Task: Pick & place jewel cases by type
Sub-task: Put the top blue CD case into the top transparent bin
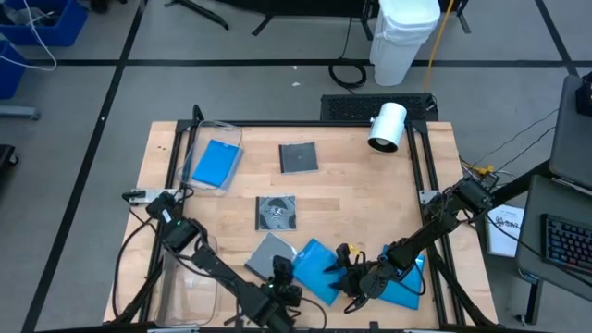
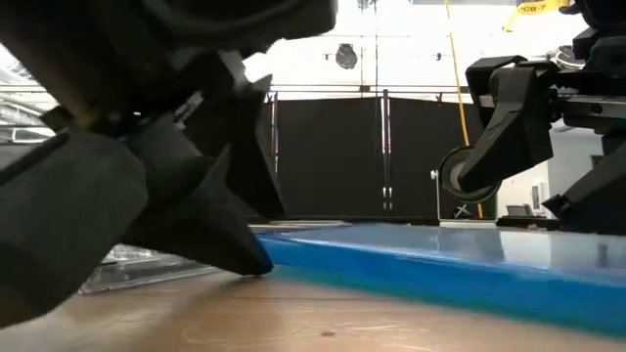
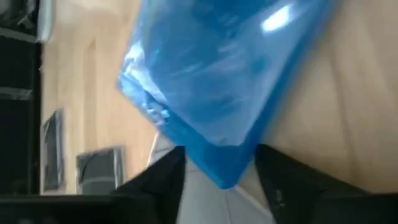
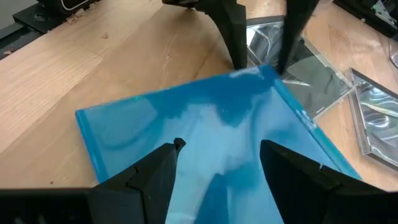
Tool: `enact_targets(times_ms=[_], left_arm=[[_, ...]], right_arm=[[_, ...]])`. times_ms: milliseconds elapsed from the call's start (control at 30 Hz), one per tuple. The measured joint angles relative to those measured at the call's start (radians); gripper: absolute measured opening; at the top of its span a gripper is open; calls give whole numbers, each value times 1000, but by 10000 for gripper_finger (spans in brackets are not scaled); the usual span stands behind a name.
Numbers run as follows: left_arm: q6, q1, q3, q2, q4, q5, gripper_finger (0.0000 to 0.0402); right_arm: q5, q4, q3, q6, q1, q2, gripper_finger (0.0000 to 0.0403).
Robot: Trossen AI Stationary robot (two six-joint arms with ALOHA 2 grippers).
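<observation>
Left gripper [image 3: 217, 171] straddles a corner of the blue jewel case [image 1: 313, 268] at the table's [image 1: 370, 199] near edge.
Its fingers are closing but still part open around that corner; right gripper [image 4: 217, 158], jaws spread, flanks the opposite edge.

One jewel case [image 1: 214, 164] was found inside the bin [image 1: 198, 129] at the worktop's [image 1: 370, 203] far left; two more [image 1: 298, 158] [image 1: 276, 213] were laid mid-worktop, and three [image 1: 313, 268] were clustered at the near edge.

Readable text: none that I can read in any view, except on a yellow sign.
Yellow sign [image 2: 531, 8] in the room behind my table: it has dark letters that read roughly "CB-7".
</observation>
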Motion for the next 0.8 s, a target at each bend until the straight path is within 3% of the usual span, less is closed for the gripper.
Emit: enact_targets(times_ms=[133, 200, 500, 667, 800], left_arm=[[46, 30, -1, 1, 97, 48, 42], [19, 48, -1, 3, 125, 40, 15], [33, 71, 10, 3, 107, 34, 3], [46, 76, 10, 3, 92, 40, 2], [46, 76, 10, 3, 91, 41, 1]], right_arm=[[0, 1, 0, 7, 0, 0, 221], [0, 4, 0, 16, 0, 0, 221], [17, 35, 0, -5, 22, -40, 221], [210, -190, 1, -38, 50, -121, 221], [232, -381, 0, 67, 39, -132, 221]])
